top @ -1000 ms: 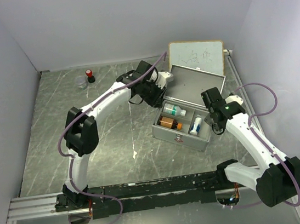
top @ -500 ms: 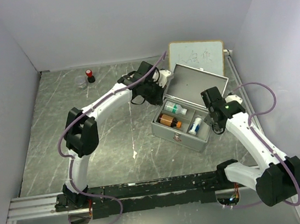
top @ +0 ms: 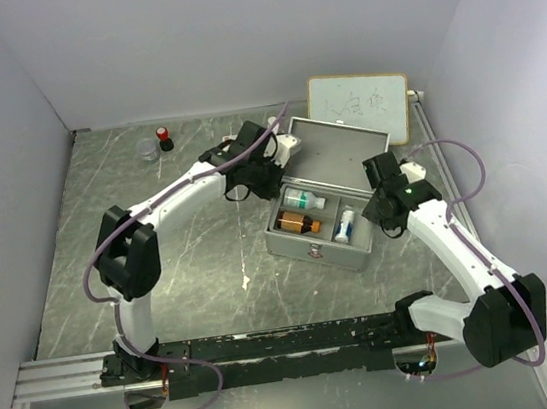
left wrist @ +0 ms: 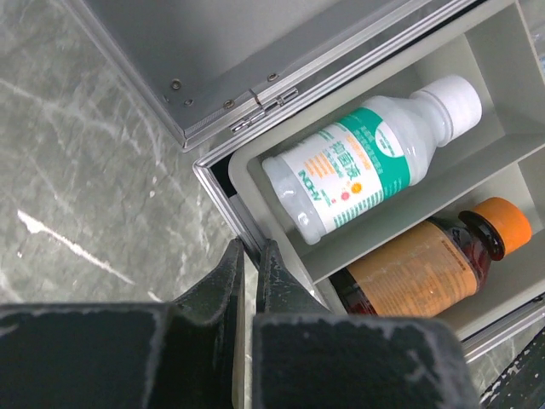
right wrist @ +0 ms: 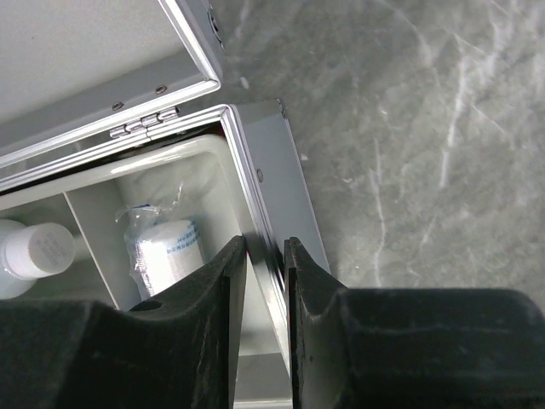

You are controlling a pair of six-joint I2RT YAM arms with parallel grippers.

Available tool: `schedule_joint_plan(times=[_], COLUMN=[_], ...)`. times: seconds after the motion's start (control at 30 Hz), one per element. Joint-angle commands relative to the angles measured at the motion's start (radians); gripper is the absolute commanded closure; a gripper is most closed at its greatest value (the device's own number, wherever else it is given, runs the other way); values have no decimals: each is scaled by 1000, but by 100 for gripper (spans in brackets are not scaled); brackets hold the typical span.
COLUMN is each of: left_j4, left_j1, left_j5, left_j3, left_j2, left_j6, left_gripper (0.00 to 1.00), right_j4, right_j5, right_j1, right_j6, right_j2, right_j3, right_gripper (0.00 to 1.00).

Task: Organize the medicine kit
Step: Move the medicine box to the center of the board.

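Case (top: 315, 249) divider (left wrist: 477, 187) half-hides amber bottle (left wrist: 426, 264); wrapped roll (right wrist: 166, 251), possibly gauze.

Grey kit (top: 319, 247) — lid (top: 336, 144) open, bottles (top: 301, 199) inside

grey rectangular metal case (top: 315, 249) mid grey marbled surface (top: 211, 263), lid laid back behind | rear-left compartment: white plastic bottle (left wrist: 366, 166) | front-left: amber plastic bottle (left wrist: 426, 264) | right: white wrapped gauze roll (right wrist: 166, 251) | my left gripper (left wrist: 249, 256) astride left wall, my right gripper (right wrist: 266, 251) astride right wall | white rectangular board (top: 360, 107) behind case
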Motion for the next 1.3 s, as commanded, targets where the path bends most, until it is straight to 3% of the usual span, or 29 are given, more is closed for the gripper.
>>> schedule_joint_plan(times=[0.0, 0.47, 0.83, 0.9, 0.97, 1.07, 1.1, 1.2, 1.27], left_j4=[-126, -151, -182, -192, -206, -224, -230, -247, -252], left_j1=[35, 146, 175, 176, 175, 176, 175, 175, 175], left_j5=[-18, -25, -8, 1, 11, 29, 36, 47, 46], left_j3=[-83, -222, -216, -201, -185, -157, -150, -127, -113], left_j2=[-49, -206, -228, -229, -228, -229, -229, -237, -247], left_j6=[35, 57, 86, 91, 92, 91, 91, 90, 91], left_gripper=[93, 93, 93, 93, 93, 81, 76, 64, 61], right_j4=[150, 258, 210, 199, 180, 159, 154, 144, 144], right_j5=[-38, -150, -113, -105, -92, -82, -82, -88, -97], right_j1=[-6, 52, 133, 133, 133, 133, 133, 133, 133], right_j6=[-63, -165, -141, -145, -150, -166, -171, -183, -185], right_j2=[57, 315, 332, 311, 295, 285, 284, 284, 285], right_j3=[27, 243, 277, 275, 284, 320, 336, 385, 421], right_gripper=[78, 81, 79, 68, 48, 23, 3, 0, 0])
